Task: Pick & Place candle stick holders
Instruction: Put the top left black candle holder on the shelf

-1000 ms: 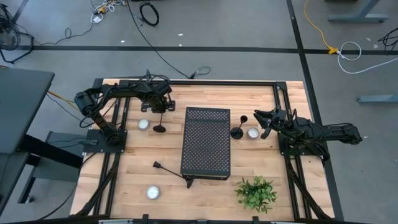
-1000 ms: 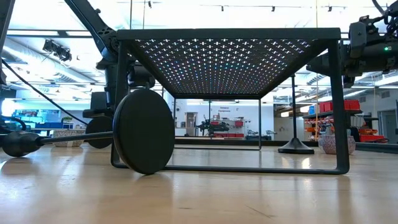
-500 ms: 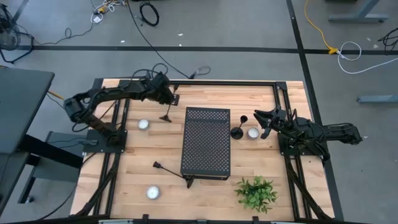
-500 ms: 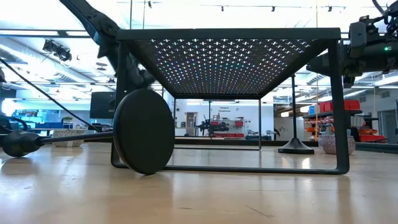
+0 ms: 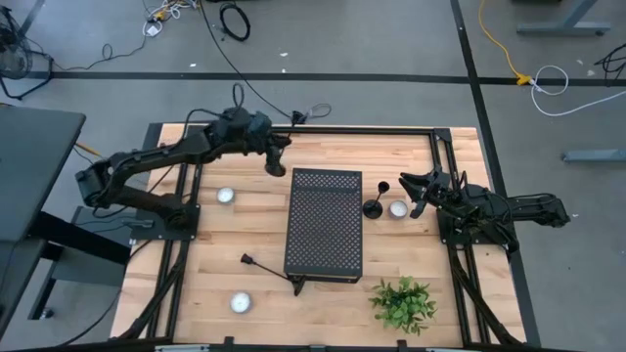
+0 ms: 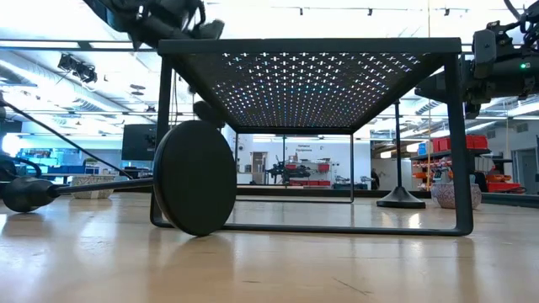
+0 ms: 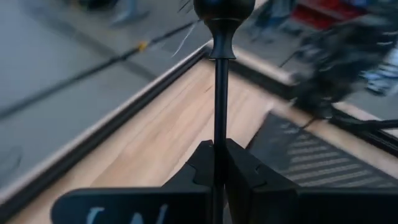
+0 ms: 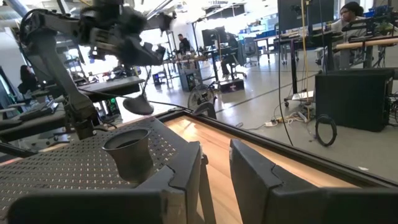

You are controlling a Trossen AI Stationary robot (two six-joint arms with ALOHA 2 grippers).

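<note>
Left gripper (image 7: 214,163) clamps 1 candle stick holder (image 5: 275,160) by its stem, lifted above the table's far edge beside the perforated box (image 5: 325,223), likely for placing on top. Right gripper (image 5: 411,183) waits part-open beside a standing holder (image 5: 374,204); a 3rd holder (image 5: 272,270) lies toppled on the table.

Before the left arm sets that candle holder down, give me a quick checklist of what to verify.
1. Left gripper shut on carried candle holder: ok.
2. Holder lifted off the table: ok.
3. Top of perforated box bare: ok.
4. Right gripper parked beside upright holder, apart from the left arm: ok.
5. Third holder lying tipped by the box: not ok.
6. Carried holder hanging plumb: cannot tell.
</note>
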